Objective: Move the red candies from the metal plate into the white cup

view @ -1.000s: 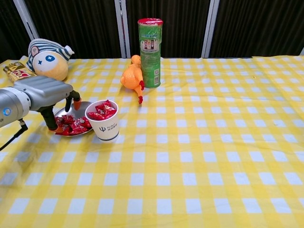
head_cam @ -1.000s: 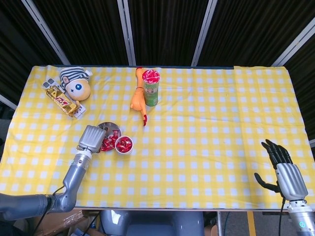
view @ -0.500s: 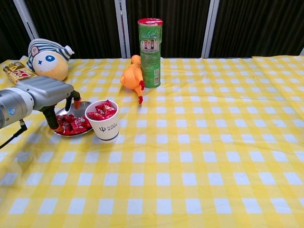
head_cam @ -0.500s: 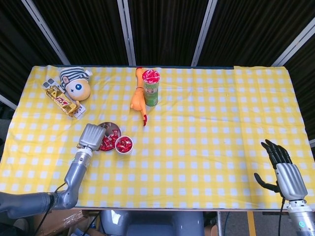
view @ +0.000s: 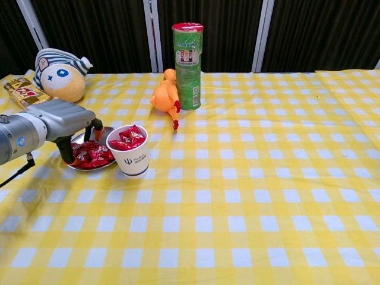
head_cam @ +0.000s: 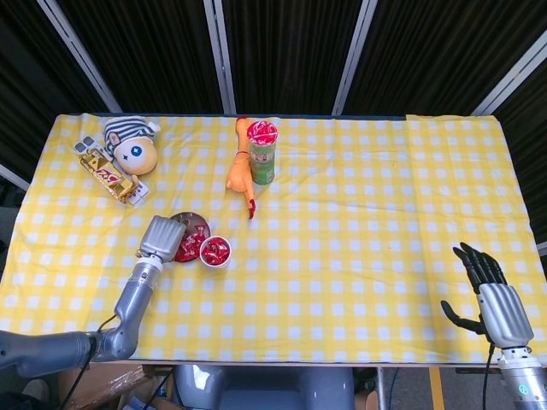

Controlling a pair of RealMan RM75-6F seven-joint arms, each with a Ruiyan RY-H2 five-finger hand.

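Directly beneath the left hand [view: 59, 122], whose fingertips reached down among the red candies [view: 92, 155], sat the metal plate [view: 104, 136]; any pinch was hidden. Just right stood the white cup [view: 135, 159].

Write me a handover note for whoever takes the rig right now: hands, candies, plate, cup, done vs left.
Left hand: down over the metal plate, fingers in the pile of red candies; whether it grips one cannot be told.
Right hand: idle at the table's near right edge, fingers spread, holding nothing.
White cup: upright, just right of the plate, already filled to the rim with red candies.
Done: part of the candies are in the cup.
Left: a pile remains on the plate; keep picking and dropping into the cup. It looks nearly full, so place carefully.
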